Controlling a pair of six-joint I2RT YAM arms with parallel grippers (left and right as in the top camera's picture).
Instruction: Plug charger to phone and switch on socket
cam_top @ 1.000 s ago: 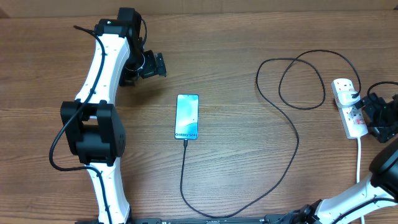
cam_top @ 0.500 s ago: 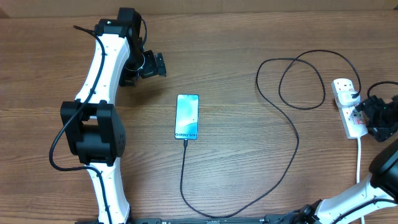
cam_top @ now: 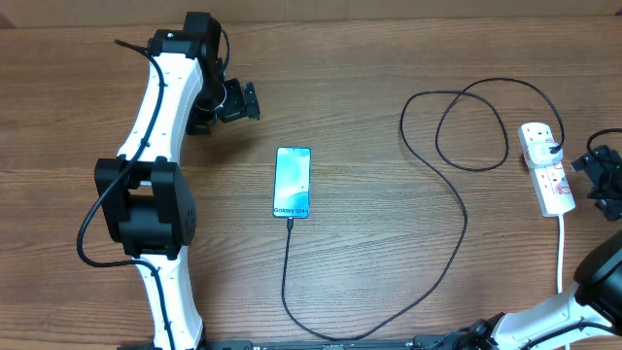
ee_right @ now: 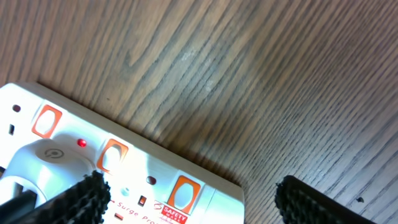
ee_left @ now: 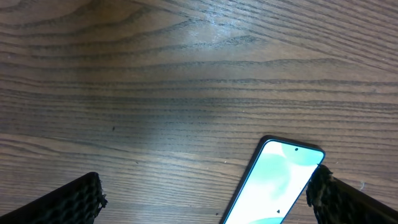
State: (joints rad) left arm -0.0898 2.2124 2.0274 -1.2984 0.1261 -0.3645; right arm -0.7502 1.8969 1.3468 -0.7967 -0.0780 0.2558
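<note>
Right gripper has backed off since a second ago: it overlapped the socket then and now stands clear of it, on the side away from the phone. Nothing else has shifted.

Table: bare wood grain, carries everything.

Left arm: reaches along the left side of the phone, well apart from it. Left gripper hangs up-left of the phone, fingers spread wide, nothing between them. Its wrist view shows the phone's top corner on the wood below.

Socket: white strip, far right of the phone, lying flat. Right wrist view shows three orange-red rocker switches and a small red lamp glowing. Right fingers stand wide, released, gripping nothing.

Phone: flat, screen up, lit pale blue, mid-table.

Charger: thin black cable meets the phone's lower edge, drops below the phone, sweeps right, loops up-right of the phone and ends at the socket. Cannot tell whether the tip is fully seated.
</note>
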